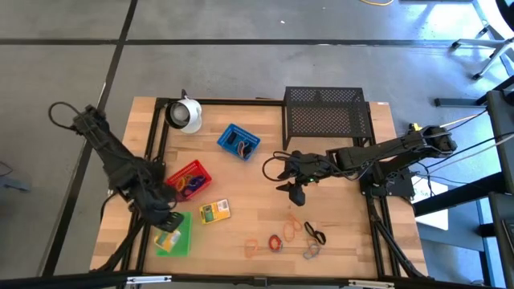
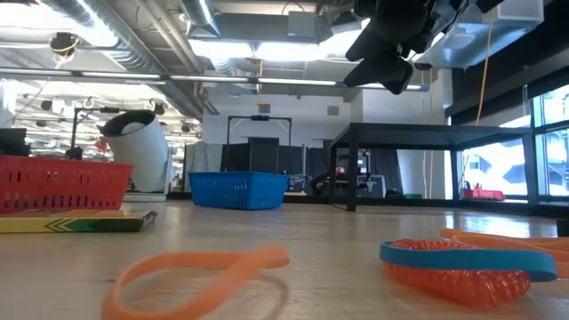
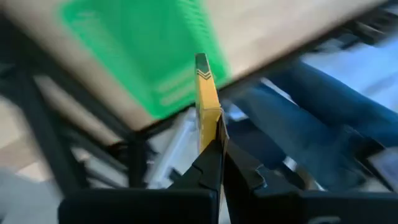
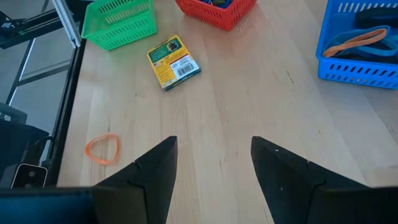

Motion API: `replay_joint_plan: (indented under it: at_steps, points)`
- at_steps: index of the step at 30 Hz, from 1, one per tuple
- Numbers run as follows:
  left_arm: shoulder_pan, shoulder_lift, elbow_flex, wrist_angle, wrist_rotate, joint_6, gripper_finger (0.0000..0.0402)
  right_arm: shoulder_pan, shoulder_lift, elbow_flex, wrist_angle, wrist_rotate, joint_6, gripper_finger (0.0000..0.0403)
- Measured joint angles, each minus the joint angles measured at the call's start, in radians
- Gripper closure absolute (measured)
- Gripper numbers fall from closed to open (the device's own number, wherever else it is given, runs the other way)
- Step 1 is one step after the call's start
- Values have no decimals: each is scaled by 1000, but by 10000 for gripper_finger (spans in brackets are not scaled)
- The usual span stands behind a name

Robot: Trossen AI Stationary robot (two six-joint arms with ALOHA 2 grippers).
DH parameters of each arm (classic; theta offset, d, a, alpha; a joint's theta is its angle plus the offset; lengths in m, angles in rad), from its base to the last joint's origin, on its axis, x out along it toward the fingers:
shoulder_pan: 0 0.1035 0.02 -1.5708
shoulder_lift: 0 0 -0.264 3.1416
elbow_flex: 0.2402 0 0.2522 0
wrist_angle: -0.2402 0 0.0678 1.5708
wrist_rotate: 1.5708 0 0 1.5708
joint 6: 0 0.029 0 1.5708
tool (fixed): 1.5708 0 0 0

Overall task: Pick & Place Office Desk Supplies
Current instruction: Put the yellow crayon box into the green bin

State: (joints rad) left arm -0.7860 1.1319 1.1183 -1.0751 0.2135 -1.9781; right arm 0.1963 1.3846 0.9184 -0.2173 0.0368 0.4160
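Wooden table (image 1: 257,205): yellow box (image 3: 206,102) clamped between left fingers (image 3: 214,165), above green tray (image 3: 146,56).

Three trays are sitting on the table's (image 1: 337,233) left half, one (image 1: 238,141) behind the other two (image 1: 189,177) (image 1: 175,234); a box (image 1: 214,211) is lying just beside them, loops (image 1: 291,227) lying scattered right, a rack (image 1: 325,112) standing behind.
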Motion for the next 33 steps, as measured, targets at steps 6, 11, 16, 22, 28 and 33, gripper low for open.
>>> replay_joint_plan:
  at_steps: [6,11,16,22,28,33]
  points:
    - [-25,34,0,-106,-13,-51,400,0,0,0,0,31,0,195]
    - [-24,90,0,-143,-13,-50,399,-1,0,0,0,34,-1,195]
    - [-24,155,0,-143,-14,-35,399,-1,0,0,0,55,-5,195]
    - [-24,224,0,-143,-14,-34,399,-1,0,0,0,61,-8,195]
    - [-24,268,0,-143,-14,-32,394,-1,0,0,0,61,-9,195]
    - [-24,282,0,-142,-14,-33,387,-1,0,0,0,61,-9,195]
